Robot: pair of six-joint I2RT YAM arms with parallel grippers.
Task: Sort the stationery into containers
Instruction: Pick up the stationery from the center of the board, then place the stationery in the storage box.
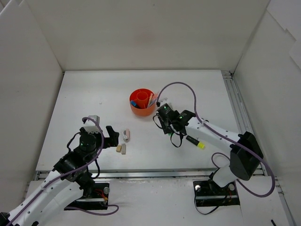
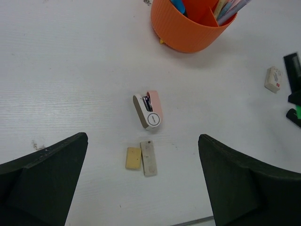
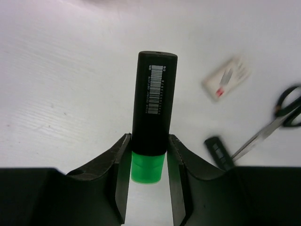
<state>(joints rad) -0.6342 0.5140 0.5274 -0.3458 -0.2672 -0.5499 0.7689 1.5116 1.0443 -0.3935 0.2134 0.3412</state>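
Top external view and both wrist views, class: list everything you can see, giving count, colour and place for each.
Organiser: one, orange, far centre of table.
Pens: several, mixed colours, standing in organiser.
Green highlighter: one, black with green end, in right gripper.
Yellow highlighter: one, black with yellow end, beside right arm.
Scissors: one, black-handled, near right gripper.
White piece: one, white, near scissors.
Stapler: one, pink and white, before left gripper.
Erasers: two, tan and grey, beside stapler.
Left gripper: one, black, open, empty.
Right gripper: one, black, shut on green highlighter.
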